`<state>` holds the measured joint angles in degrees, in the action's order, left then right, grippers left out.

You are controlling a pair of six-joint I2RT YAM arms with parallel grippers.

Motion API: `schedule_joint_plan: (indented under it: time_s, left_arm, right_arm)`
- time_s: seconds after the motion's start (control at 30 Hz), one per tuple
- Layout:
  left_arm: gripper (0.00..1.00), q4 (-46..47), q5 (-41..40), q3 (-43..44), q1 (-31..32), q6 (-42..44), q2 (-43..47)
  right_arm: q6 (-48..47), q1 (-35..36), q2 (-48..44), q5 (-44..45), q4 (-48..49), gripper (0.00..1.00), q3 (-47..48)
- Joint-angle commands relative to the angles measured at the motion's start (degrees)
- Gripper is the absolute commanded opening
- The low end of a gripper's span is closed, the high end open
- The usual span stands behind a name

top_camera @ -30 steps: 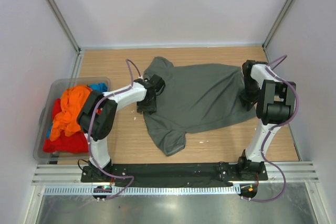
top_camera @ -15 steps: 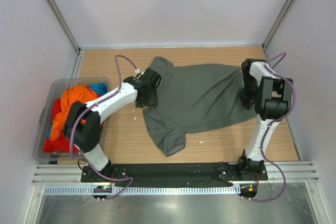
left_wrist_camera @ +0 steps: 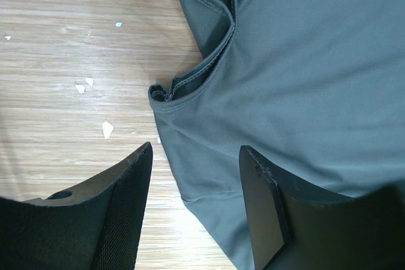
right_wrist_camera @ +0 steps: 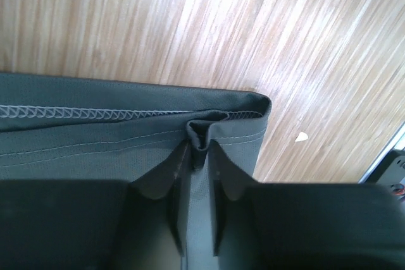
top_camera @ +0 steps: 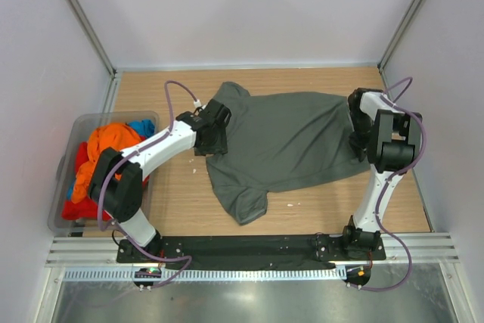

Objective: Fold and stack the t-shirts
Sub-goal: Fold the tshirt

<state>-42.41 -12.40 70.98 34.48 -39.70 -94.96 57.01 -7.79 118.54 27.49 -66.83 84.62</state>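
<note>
A dark grey-green t-shirt (top_camera: pixel 291 141) lies spread flat on the wooden table, collar end to the left and hem to the right. My left gripper (top_camera: pixel 214 138) is open and low over the shirt's left edge by the sleeve. In the left wrist view the gripper (left_wrist_camera: pixel 196 210) straddles the cloth edge (left_wrist_camera: pixel 190 175), and the collar's folded edge lies just ahead. My right gripper (top_camera: pixel 360 145) is at the shirt's right hem. In the right wrist view it (right_wrist_camera: pixel 199 156) is shut on a pinched pleat of the stitched hem (right_wrist_camera: pixel 95 115) near the corner.
A translucent grey bin (top_camera: pixel 85 117) stands at the left table edge, holding crumpled orange (top_camera: pixel 106 153), red (top_camera: pixel 91 206) and blue (top_camera: pixel 142 125) shirts. Small white crumbs (left_wrist_camera: pixel 107 129) lie on the wood. Walls close in the table on three sides.
My left arm has stretched out and its gripper has shifted slightly toward the back along the shirt's left edge. My right gripper has stayed on the hem.
</note>
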Motion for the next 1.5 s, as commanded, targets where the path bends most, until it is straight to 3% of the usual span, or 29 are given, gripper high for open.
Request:
schedule_joint_plan:
  time_s: [0.0, 0.03, 0.23, 0.37, 0.63, 0.97, 1.13, 1.47]
  left_arm:
    - [0.59, 1.9, -0.8, -0.6, -0.1, 1.4, 2.2]
    - [0.59, 1.5, -1.0, -0.4, -0.1, 1.6, 2.1]
    - [0.61, 0.1, -0.7, -0.5, -0.6, 2.3, 3.2]
    - [0.62, -0.6, -0.3, -1.8, -2.0, 2.6, 4.4]
    - [0.59, 4.5, 14.7, -10.4, -6.0, 0.1, 7.8]
    - [0.58, 8.6, 14.5, -24.2, 1.7, -10.1, 20.0]
    - [0.57, 14.7, 16.4, -28.8, 5.0, -15.2, 18.7]
    - [0.54, 17.0, 16.0, -28.9, 7.4, -17.3, 11.2]
  right_arm:
    - [1.3, -0.3, -4.2, 2.4, 0.1, 0.11, -1.1]
    - [1.1, -0.3, -4.4, 2.4, 0.2, 0.01, -1.4]
    - [-0.1, -0.2, -10.0, 4.5, -0.4, 0.01, -2.9]
    - [-2.5, -0.3, -16.2, 4.3, 2.0, 0.01, -9.7]
    - [-8.5, -0.3, -25.1, -4.2, 12.6, 0.01, -24.9]
    - [-14.3, -0.3, -35.1, -9.1, 19.5, 0.01, -33.4]
    - [-15.9, -0.3, -36.5, -9.4, 20.3, 0.01, -34.6]
    - [-16.6, -0.3, -39.2, -10.6, 20.8, 0.01, -36.1]
